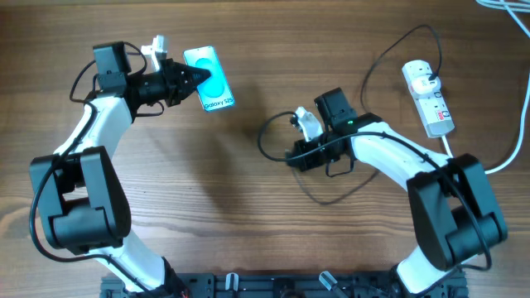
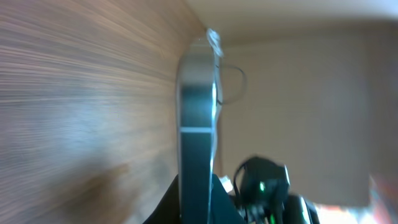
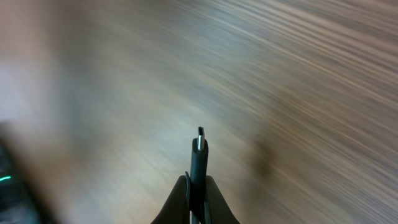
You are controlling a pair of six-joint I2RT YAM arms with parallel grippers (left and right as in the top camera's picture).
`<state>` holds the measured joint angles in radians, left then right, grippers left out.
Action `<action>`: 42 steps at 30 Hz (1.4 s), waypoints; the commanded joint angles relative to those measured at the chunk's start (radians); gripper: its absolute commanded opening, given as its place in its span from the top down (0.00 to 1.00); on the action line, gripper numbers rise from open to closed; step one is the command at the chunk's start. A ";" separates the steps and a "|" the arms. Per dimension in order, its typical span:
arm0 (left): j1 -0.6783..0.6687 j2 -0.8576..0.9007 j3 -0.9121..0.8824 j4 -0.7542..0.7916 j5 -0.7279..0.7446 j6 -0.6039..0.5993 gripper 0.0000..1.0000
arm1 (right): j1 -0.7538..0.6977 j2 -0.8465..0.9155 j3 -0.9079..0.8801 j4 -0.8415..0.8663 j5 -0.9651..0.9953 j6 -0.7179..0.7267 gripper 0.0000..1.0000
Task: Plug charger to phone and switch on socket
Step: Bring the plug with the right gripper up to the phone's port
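Note:
The phone (image 1: 217,83), its screen lit teal, is lifted off the table at the upper left with my left gripper (image 1: 197,79) shut on its long left side. The left wrist view shows the phone (image 2: 198,112) edge-on, rising from between my left gripper's (image 2: 198,202) jaws. My right gripper (image 1: 291,156) is at mid-table, shut on the charger's plug end. In the right wrist view the charger plug (image 3: 199,155) sticks out past my right gripper (image 3: 198,190), metal tip forward. The black charger cable (image 1: 267,132) loops back to a white adapter on the socket (image 1: 431,103) at the right.
A thick white cord (image 1: 497,168) trails from the socket toward the right edge. Slack black cable (image 1: 323,199) lies on the wood below my right gripper. Another pale cable (image 1: 507,12) crosses the top right corner. My right arm (image 2: 261,180) appears beyond the phone.

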<state>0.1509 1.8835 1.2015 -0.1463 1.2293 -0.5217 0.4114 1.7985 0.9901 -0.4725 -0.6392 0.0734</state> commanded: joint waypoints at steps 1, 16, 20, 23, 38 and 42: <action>-0.001 -0.002 0.006 0.031 0.211 0.011 0.96 | 0.001 -0.095 0.014 0.124 -0.494 -0.018 0.96; -0.078 -0.130 0.006 0.406 0.191 -0.508 0.96 | 0.021 -0.105 0.013 0.807 -0.670 0.634 0.96; -0.117 -0.130 0.006 0.588 0.191 -0.702 0.96 | 0.029 -0.105 0.013 0.980 -0.669 0.777 0.96; -0.133 -0.130 0.006 0.621 0.193 -0.740 0.96 | 0.029 -0.105 0.013 0.999 -0.650 0.808 0.96; -0.134 -0.130 0.006 0.720 0.256 -0.766 0.96 | 0.027 -0.104 0.013 1.123 -0.607 0.911 0.96; -0.134 -0.130 0.006 0.720 0.274 -0.766 0.96 | 0.027 -0.104 0.013 1.122 -0.583 0.925 0.96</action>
<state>0.0166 1.7821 1.1961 0.5632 1.4685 -1.2816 0.4358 1.7016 0.9955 0.6418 -1.2503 0.9848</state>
